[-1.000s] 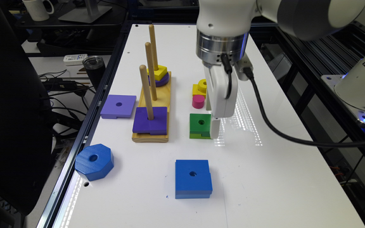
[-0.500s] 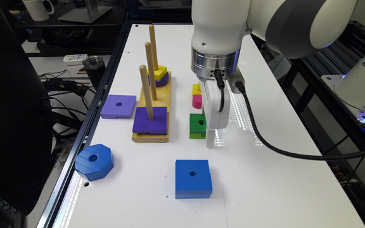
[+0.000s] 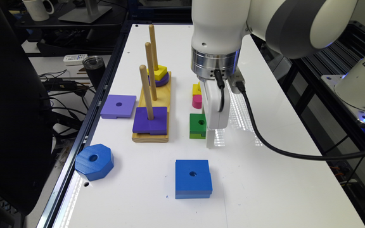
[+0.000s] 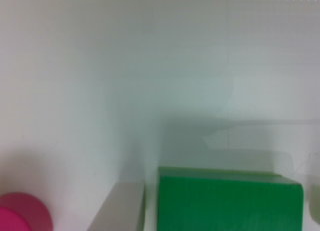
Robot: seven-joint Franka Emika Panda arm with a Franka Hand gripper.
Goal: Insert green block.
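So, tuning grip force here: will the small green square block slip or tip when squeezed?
The small green square wooden block looks rigid, flat-sided and low, so it likely won't tip or roll. Its painted faces look smooth, so the pincer might slip a little.

White arm over table, green block [image 3: 197, 124] beside peg stand [image 3: 152, 107]

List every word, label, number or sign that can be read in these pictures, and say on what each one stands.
No words or numbers can be read.
Yellow warning triangle with a black mark inside: on the white machine base at the exterior view's right; the mark is too small to make out.
White device beside the table: its print is too blurred to read.
The blocks, the green block among them, carry no text.
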